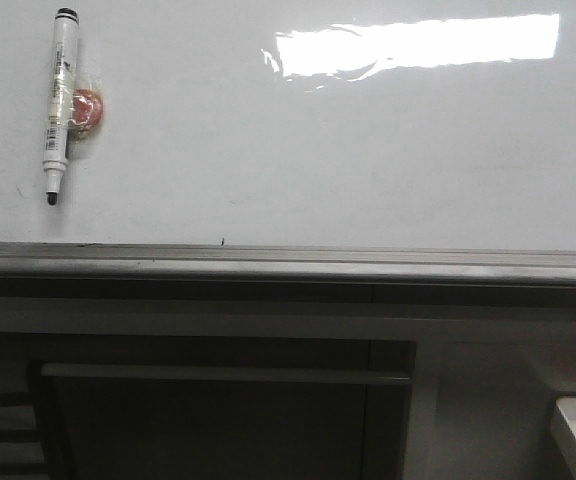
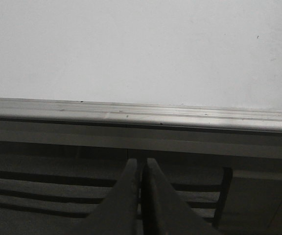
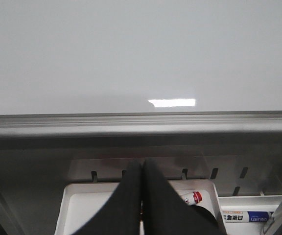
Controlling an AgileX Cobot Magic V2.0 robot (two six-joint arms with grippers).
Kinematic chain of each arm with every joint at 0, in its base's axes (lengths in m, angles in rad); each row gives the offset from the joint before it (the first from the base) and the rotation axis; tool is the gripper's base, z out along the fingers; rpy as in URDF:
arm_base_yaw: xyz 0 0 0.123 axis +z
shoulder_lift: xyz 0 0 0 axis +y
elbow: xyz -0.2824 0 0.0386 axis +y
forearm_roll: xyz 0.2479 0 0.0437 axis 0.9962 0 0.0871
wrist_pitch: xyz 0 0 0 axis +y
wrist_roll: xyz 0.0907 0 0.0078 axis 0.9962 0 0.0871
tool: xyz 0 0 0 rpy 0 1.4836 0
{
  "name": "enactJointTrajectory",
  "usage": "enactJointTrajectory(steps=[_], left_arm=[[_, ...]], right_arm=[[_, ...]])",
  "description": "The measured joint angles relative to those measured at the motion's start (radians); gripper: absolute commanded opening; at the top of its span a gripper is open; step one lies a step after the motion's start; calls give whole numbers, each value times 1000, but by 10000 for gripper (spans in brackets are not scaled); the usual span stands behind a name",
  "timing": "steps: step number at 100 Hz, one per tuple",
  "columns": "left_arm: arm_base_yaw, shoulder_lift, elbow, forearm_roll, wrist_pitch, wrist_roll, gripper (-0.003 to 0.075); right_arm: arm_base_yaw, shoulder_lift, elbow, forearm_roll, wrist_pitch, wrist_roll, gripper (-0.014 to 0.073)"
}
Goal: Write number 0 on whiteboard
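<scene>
Nothing written yet: the whiteboard [image 1: 298, 150] is blank; the marker [image 1: 60, 100] hangs near its left edge (untouched); left gripper [image 2: 142, 169] and right gripper [image 3: 142, 169] are both closed, empty; next, one must open and take the marker.

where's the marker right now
In the front view the marker sits on the whiteboard at its upper left, tip pointing down, with a small red holder just to its right, well above the grey rail.
</scene>
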Motion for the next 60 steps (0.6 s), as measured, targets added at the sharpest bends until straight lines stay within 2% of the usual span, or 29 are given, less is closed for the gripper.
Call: enactJointTrajectory(steps=[36, 49, 60], left_arm=[[0, 0, 0, 0, -11, 0, -20], [0, 0, 0, -28, -130, 0, -20], [0, 0, 0, -33, -264, 0, -20]], right_arm=[[0, 0, 0, 0, 0, 0, -67], [0, 0, 0, 0, -53, 0, -67], [0, 0, 0, 0, -193, 0, -67]])
